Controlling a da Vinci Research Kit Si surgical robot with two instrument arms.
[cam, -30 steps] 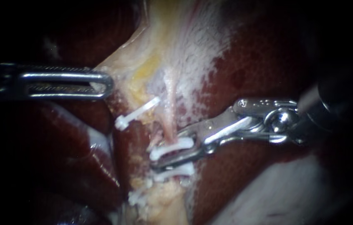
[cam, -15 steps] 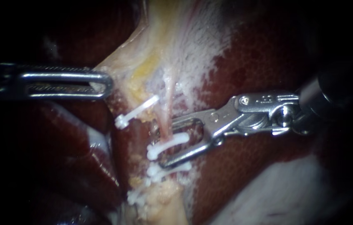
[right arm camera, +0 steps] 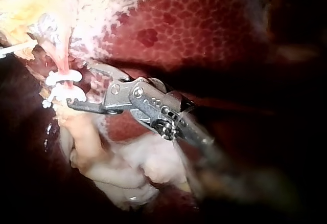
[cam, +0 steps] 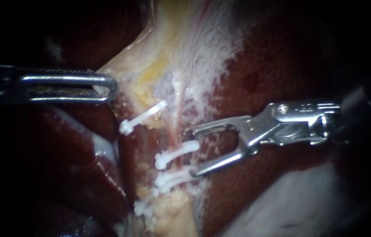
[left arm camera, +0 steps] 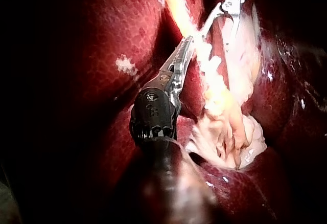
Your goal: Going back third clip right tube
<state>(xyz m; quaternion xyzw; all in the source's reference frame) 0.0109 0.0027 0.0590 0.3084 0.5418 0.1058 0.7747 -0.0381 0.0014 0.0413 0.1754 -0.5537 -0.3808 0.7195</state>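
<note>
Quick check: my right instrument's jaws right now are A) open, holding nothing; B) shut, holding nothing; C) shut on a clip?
A: the right instrument shows a wide gap between its jaws with nothing gripped; the clips lie just beyond its tips.

Around us we see glossy dark red liver (cam: pixel 277 57), lit brightly near the middle of the endoscope view and sinking into blackness at its edges
</note>
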